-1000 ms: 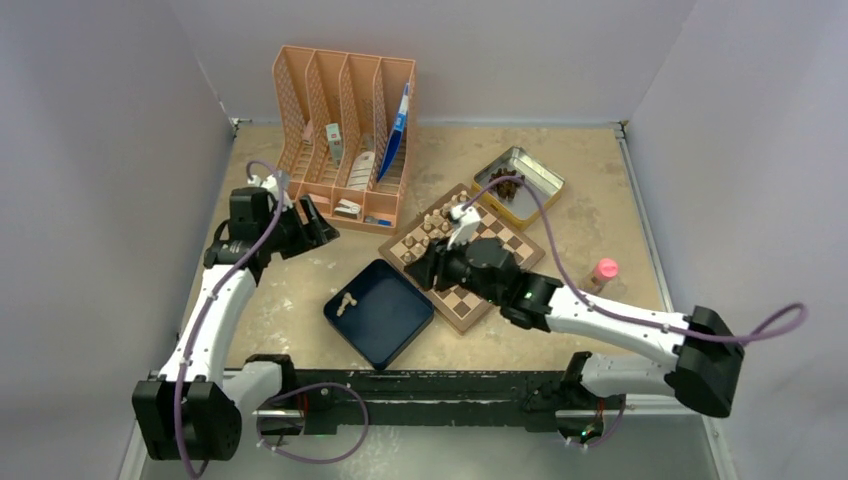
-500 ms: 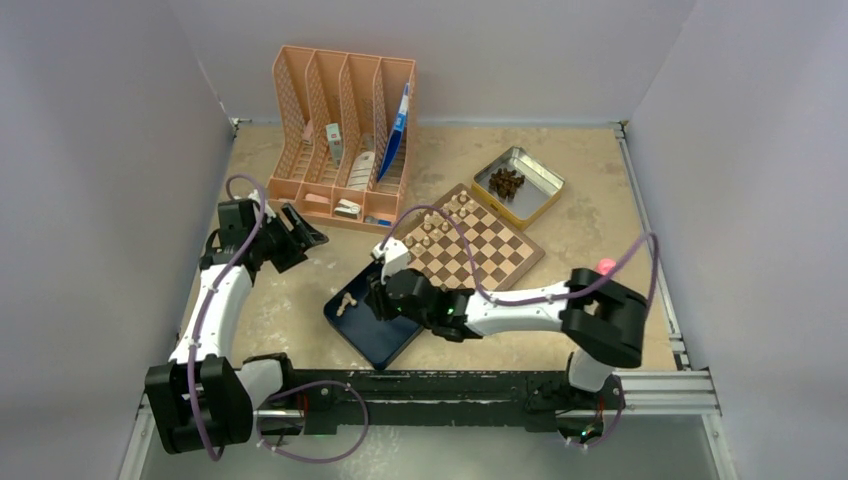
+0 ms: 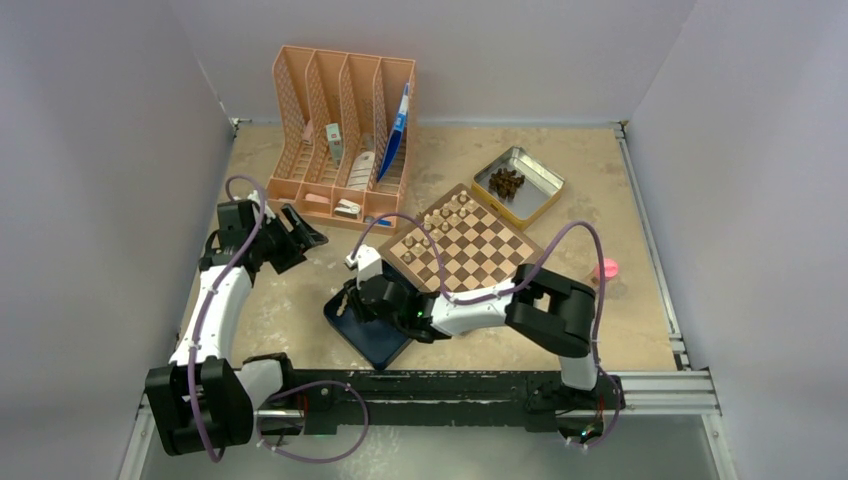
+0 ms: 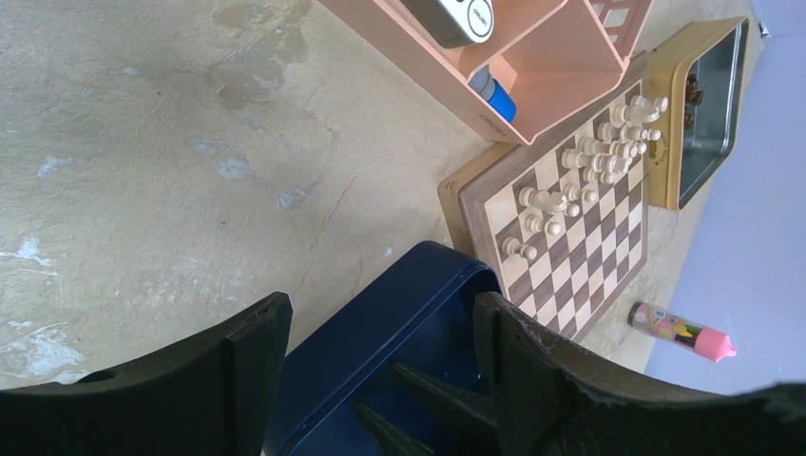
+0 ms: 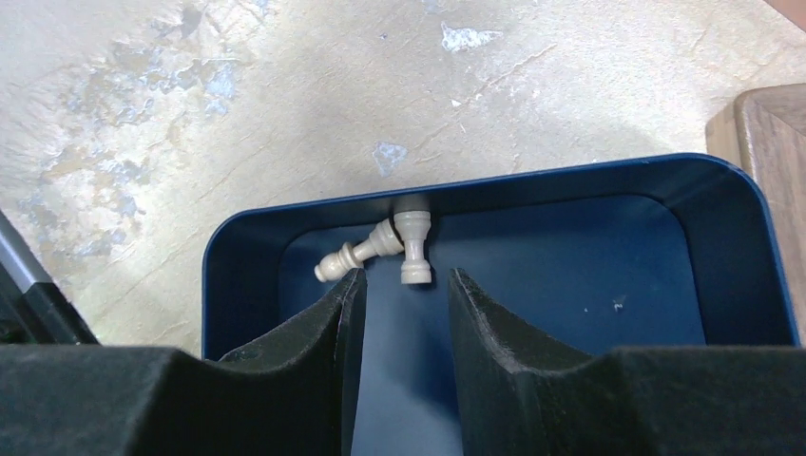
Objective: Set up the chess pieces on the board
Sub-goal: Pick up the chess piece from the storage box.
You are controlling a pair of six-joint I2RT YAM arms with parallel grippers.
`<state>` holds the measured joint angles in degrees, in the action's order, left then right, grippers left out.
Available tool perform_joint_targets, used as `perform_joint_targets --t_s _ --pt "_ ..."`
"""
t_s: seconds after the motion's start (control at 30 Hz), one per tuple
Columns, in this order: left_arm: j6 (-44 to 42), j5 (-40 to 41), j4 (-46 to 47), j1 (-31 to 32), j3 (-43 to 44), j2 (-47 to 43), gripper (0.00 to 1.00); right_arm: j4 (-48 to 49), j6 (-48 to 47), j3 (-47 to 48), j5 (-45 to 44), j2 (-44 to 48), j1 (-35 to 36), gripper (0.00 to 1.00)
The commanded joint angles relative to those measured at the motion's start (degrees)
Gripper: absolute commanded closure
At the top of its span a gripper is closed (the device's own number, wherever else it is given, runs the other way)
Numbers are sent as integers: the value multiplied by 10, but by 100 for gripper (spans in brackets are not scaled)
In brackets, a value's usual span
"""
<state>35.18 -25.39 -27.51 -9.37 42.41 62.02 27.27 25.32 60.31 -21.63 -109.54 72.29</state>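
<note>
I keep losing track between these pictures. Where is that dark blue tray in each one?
Top external: the blue tray sits low centre, just left of the board.
Left wrist: the blue tray is at bottom centre, with the board up to its right.
Right wrist: the blue tray fills the lower half, and the board shows one corner at the right edge.
Shared landmark: the board.

I take the board (image 3: 466,245) as my mark on the counter (image 3: 280,300). Chess pieces (image 3: 440,218) stand along its far left side. The tray (image 5: 589,180) sits just before its left corner, with two lying pieces (image 5: 414,252) inside. The tin (image 3: 520,185) is behind right, the file rack (image 3: 340,140) behind left, and the tube (image 3: 605,268) to the right.
</note>
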Motion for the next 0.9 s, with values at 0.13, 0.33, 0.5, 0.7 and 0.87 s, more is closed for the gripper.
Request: perform_joint_targets --t_s 0.13,0.33,0.5,0.7,0.87 --pt "-20 -26 16 -5 3 -15 30 15 -27 42 -28 -26 5 60" --pt "-21 -28 16 -6 3 -18 30 4 -34 56 -40 -49 4 61" --pt "-21 -33 19 -5 1 -19 30 3 -41 61 -42 -60 5 64" --pt "-22 -35 20 -5 1 -19 31 1 -41 58 -35 -67 5 66" --pt "-25 -45 23 -6 1 -20 32 -6 -46 59 -44 -67 5 74"
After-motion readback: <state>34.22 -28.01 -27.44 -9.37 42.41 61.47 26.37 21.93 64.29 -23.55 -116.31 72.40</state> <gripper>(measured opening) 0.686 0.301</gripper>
